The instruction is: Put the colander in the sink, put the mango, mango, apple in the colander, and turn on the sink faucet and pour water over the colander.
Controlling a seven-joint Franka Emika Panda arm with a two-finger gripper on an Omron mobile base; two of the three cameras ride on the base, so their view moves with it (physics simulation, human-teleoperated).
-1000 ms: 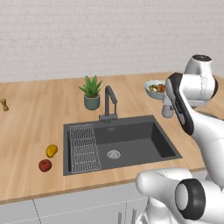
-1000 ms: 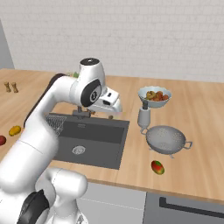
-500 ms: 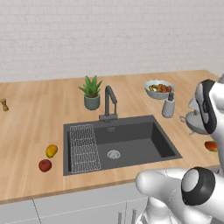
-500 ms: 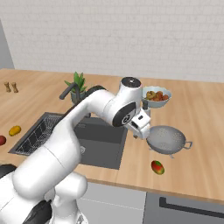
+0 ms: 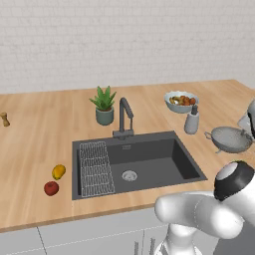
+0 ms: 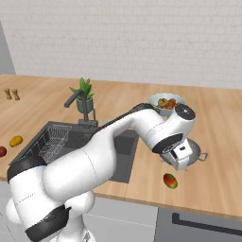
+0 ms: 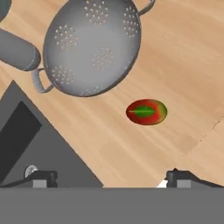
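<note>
The silvery perforated colander (image 7: 94, 46) stands upright on the wooden counter right of the sink (image 5: 149, 154), also seen as colander (image 5: 230, 138). A red-green mango (image 7: 146, 111) lies beside it near the counter's front, the same mango (image 6: 170, 180). My gripper (image 7: 111, 179) hovers open above the counter between the sink's corner and this mango, holding nothing; the gripper (image 6: 181, 163) partly hides the colander there. A yellow mango (image 5: 59, 172) and the red apple (image 5: 51, 188) lie left of the sink. The faucet (image 5: 124, 117) stands behind the basin, with no water running.
A grey soap dispenser (image 5: 191, 122) and a pale bowl of mixed food (image 5: 181, 101) stand just behind the colander. A potted plant (image 5: 104, 105) sits by the faucet. A wire rack (image 5: 94, 167) lies in the sink's left part. Small shakers (image 6: 12, 93) stand far left.
The arm has swung right, from above the sink to over the colander and the red-green mango. The gripper stayed open. Nothing on the counter moved.
</note>
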